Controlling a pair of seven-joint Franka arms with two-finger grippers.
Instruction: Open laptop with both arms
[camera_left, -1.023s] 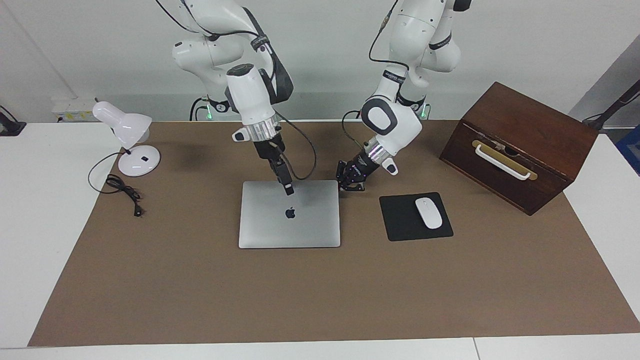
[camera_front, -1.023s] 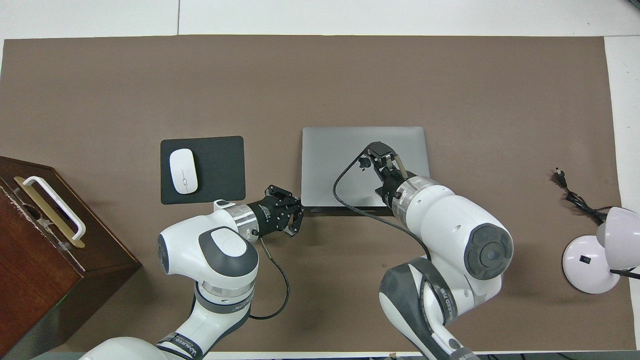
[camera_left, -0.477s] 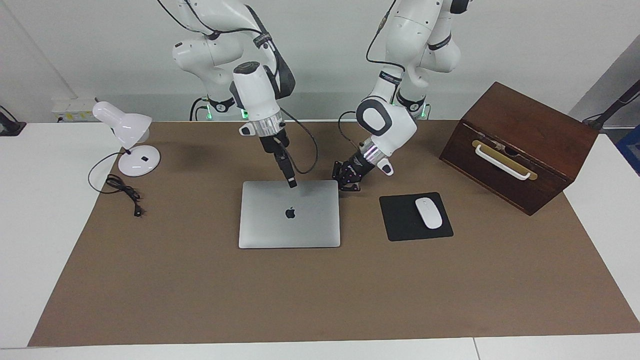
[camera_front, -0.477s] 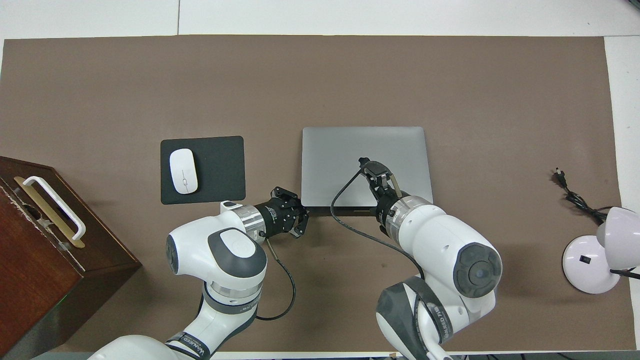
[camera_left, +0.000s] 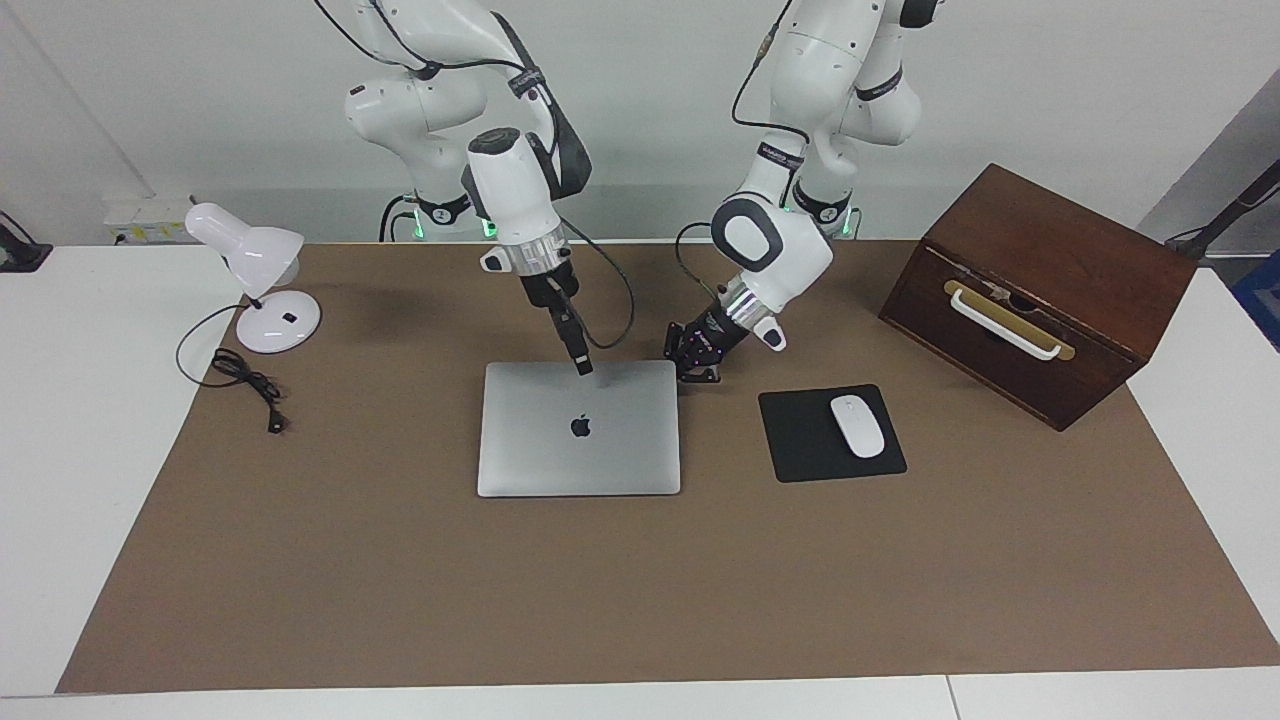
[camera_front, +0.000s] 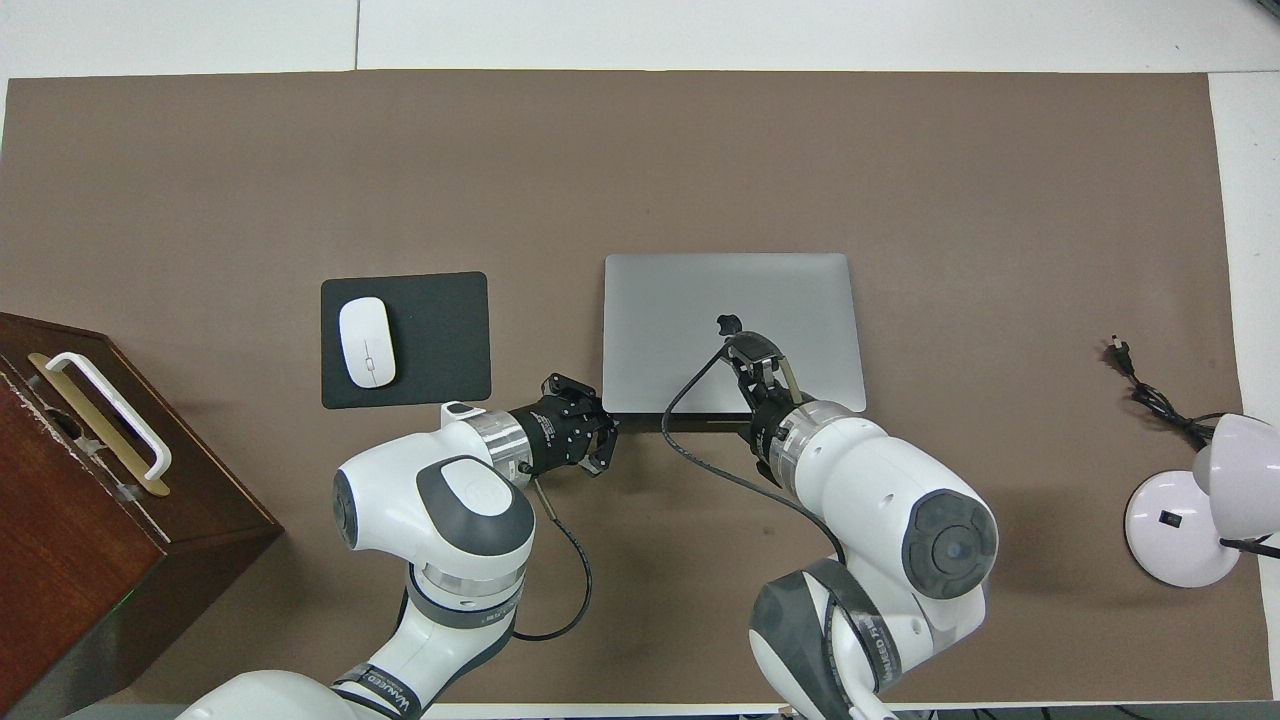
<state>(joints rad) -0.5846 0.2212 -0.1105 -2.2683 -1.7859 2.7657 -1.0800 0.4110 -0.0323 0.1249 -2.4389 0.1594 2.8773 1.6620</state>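
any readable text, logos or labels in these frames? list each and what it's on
Dark apple logo, no words: on the closed lid of the laptop.
"WANEED": partly readable on the black strap around the left arm; the letters after it are too small to read.
Similar strap lettering on the right arm: too blurred to read.
Wooden box, mouse, mouse pad, lamp: no text visible.

This is a robotics lab set up as a mock office desk. Two white robot arms (camera_left: 500, 190) are mounted at the edge of a white worktop (camera_left: 90, 450) covered by a brown mat (camera_left: 600, 580), against a bare white wall, with staged office props: laptop (camera_left: 579, 430), mouse (camera_left: 857, 426), desk lamp (camera_left: 255, 275).
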